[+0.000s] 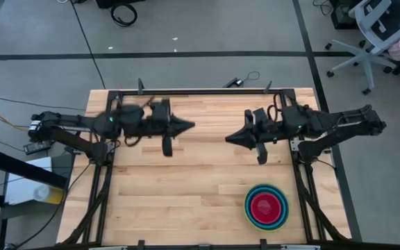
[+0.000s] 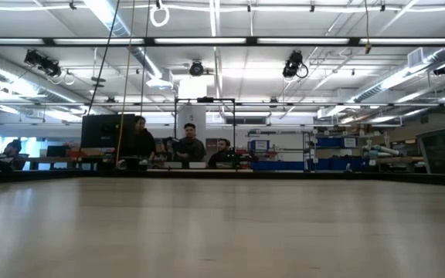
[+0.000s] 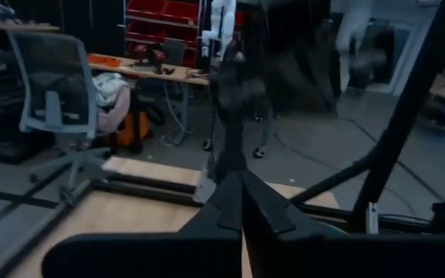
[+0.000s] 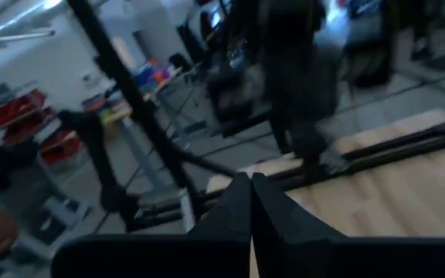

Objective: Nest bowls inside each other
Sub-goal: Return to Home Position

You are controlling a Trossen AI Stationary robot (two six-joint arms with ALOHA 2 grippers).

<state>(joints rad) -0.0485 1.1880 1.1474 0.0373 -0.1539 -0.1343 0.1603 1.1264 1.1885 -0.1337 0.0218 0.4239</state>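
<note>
The bowls (image 1: 267, 207) stand nested in one stack near the table's near right corner: a lime-green rim outermost, blue rims inside it, a red-pink bowl in the middle. My left gripper (image 1: 192, 126) hovers shut over the far left part of the table, pointing level toward the right. My right gripper (image 1: 228, 138) hovers shut over the far right part, pointing level toward the left. The two tips face each other across a gap. In the wrist views both pairs of fingers (image 3: 242, 201) (image 4: 251, 202) are pressed together with nothing between them. The low view shows neither arm nor bowls.
The wooden table (image 1: 186, 201) has bare board between and in front of the arms. A black frame rail (image 1: 200, 91) runs along its far edge. Office chairs (image 1: 377, 35) stand on the floor beyond. People sit in the room behind (image 2: 188, 147).
</note>
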